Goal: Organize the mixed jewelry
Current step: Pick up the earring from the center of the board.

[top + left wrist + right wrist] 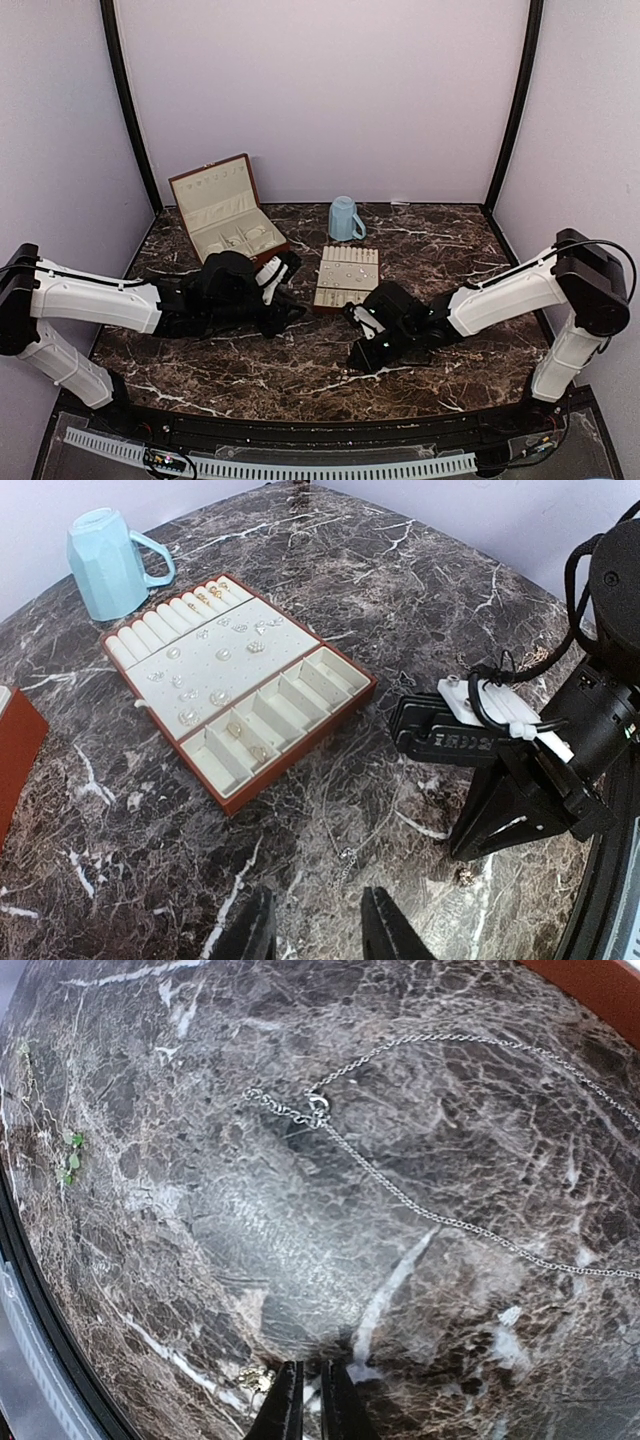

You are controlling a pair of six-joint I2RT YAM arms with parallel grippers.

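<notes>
A thin silver chain (pixel 430 1210) lies loose on the marble, its clasp (pixel 316 1110) at the upper middle of the right wrist view. The chain (pixel 346 856) also lies just ahead of my left gripper (pixel 315 932), which hangs open above the table with nothing between its fingers. A small glinting piece (pixel 254 1380) sits on the marble against the outside of my right gripper's left finger. The right gripper (pixel 311 1405) points down at the table, fingers nearly together with only a slit and nothing visible between them. The left wrist view shows that piece (pixel 465 877) by the right gripper (pixel 462 852).
A cream slotted tray (pixel 330 675) in a reddish-brown frame holds several small earrings (pixel 215 658) and rings (pixel 207 594). A blue mug (pixel 345 218) stands behind the tray (pixel 345 290). The open reddish-brown box (pixel 225 212) sits at the back left. Tiny green bits (pixel 68 1155) lie near the table's front edge.
</notes>
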